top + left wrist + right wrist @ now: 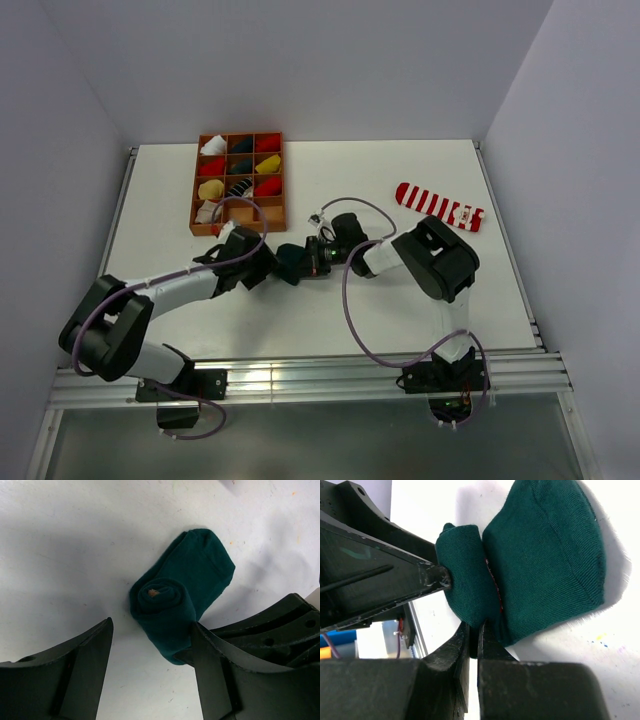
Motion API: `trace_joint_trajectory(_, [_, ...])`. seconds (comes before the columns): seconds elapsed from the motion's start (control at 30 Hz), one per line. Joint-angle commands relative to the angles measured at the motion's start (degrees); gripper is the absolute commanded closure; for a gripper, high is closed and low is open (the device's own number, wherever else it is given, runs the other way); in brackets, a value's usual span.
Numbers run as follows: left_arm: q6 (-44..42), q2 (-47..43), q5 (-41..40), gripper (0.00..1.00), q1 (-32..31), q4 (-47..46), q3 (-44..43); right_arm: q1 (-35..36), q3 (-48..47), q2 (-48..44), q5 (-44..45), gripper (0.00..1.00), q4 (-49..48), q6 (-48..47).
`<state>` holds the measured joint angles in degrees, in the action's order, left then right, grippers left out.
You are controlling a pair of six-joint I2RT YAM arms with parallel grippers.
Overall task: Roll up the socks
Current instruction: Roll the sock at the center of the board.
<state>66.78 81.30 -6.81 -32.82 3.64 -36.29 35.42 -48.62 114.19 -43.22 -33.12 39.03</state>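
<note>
**Step in hand:** rolling of the green sock (293, 262), judged about half done. It lies at mid-desk (290, 320) between the 2 claws. In the left wrist view its rolled end sits toward 7 o'clock. The flat remainder runs out toward 1 o'clock, lying on the desk.

**Left claw** (151, 632): released, jaws well apart. The roll sits between them, touching only the finger (225, 670) at 4 o'clock in that view.

**Right claw** (473, 645): clenched, its tips pressed in at the crease between roll and flat part. Whether fabric is pinched between them cannot be told.

**Striped sock** (440, 207): flat and unrolled, at 2 o'clock from the green sock, well apart. A tray (240, 136) of rolled bundles stands at 11 o'clock.

**Next move, as judged:** the left claw must close across the roll and turn it on toward 1 o'clock. The turns need to be kept tight while the right claw steadies the flat part.

**Risk:** the roll springs loose.
</note>
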Motion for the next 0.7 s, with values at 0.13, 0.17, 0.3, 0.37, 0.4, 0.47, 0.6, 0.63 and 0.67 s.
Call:
trace_joint_trajectory(0.13, [2.0,2.2,-1.1,0.33,-0.3,-3.1,0.4,0.4,-1.9,3.8,1.5,1.00,14.0,-2.2])
trace_joint_trajectory(0.17, [2.3,2.3,-1.1,0.33,-0.3,-3.1,0.7,0.4,-2.4,3.8,1.5,1.00,14.8,-2.5])
trace_joint_trajectory(0.3, [3.2,3.3,-1.8,0.36,-0.3,-3.0,1.2,0.4,-3.8,4.7,1.3,1.00,16.9,-2.7])
trace_joint_trajectory(0.37, [3.4,3.8,-2.2,0.41,-0.2,-3.0,1.7,0.5,-4.2,4.8,1.1,1.00,17.7,-3.2])
trace_joint_trajectory(0.4, [3.2,4.0,-2.1,0.42,-0.2,-3.1,1.8,0.4,-4.5,4.8,1.2,1.00,18.2,-3.6])
trace_joint_trajectory(0.47, [2.7,5.0,-2.0,0.45,-0.3,-3.1,2.1,0.5,-5.0,4.6,1.4,1.00,19.6,-4.7])
trace_joint_trajectory(0.6, [2.3,7.0,-1.3,0.51,-0.2,-3.1,2.4,0.5,-5.4,3.5,2.7,0.98,21.6,-6.1])
trace_joint_trajectory(0.63, [2.1,7.4,-1.1,0.54,-0.3,-3.1,2.5,0.5,-5.5,3.2,3.1,0.96,22.2,-6.2])
trace_joint_trajectory(0.67, [2.0,7.9,-0.8,0.57,-0.3,-3.1,2.5,0.5,-5.4,2.9,3.8,0.93,22.6,-6.8])
